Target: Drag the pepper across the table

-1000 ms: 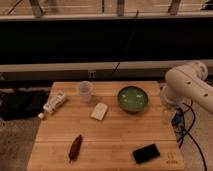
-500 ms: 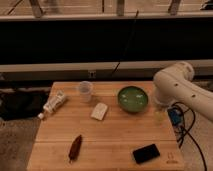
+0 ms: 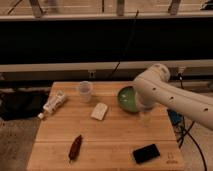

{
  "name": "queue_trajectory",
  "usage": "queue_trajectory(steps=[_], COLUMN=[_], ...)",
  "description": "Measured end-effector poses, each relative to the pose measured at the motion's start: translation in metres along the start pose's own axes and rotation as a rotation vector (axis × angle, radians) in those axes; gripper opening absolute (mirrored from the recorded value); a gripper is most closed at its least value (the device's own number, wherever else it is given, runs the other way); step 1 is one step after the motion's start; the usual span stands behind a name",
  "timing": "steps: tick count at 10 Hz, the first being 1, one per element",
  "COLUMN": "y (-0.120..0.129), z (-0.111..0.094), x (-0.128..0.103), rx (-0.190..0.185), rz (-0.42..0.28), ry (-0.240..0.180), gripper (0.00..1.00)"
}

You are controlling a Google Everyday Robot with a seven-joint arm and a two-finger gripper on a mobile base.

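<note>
The pepper (image 3: pixel 75 147), slim and dark red-brown, lies on the front left part of the light wooden table (image 3: pixel 115 140). My white arm (image 3: pixel 160 90) reaches in from the right and bends down over the right half of the table. My gripper (image 3: pixel 145 118) hangs at its end just in front of the green bowl, well to the right of the pepper and far from it. Nothing shows in the gripper.
A green bowl (image 3: pixel 128 99) sits at the back right, partly behind the arm. A clear cup (image 3: pixel 85 91), a white tube (image 3: pixel 54 103) and a white packet (image 3: pixel 99 111) lie at the back left and centre. A black phone (image 3: pixel 146 153) lies front right.
My arm has swung left from the table's right edge to over the tabletop, now in front of the green bowl. The pepper and other things have not moved.
</note>
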State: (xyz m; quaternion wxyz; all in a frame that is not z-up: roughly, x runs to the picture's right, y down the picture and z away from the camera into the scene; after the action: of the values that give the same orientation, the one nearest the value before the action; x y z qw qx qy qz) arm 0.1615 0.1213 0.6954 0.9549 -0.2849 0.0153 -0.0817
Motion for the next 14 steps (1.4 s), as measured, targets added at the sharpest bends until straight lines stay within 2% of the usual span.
queue_trajectory(steps=[1, 7, 9, 13, 14], y=[-0.003, -0.005, -0.004, -0.001, 0.0], z=[0.001, 0.007, 0.012, 0.023, 0.029], x=[-0.019, -0.082, -0.111, -0.138, -0.151], rx=[0.001, -0.004, -0.002, -0.001, -0.002], rz=[-0.038, -0.211, -0.281, -0.383, -0.411], ry=[0.002, 0.034, 0.043, 0.057, 0.058], gripper=[0.8, 0.8, 0.8, 0.8, 0.8])
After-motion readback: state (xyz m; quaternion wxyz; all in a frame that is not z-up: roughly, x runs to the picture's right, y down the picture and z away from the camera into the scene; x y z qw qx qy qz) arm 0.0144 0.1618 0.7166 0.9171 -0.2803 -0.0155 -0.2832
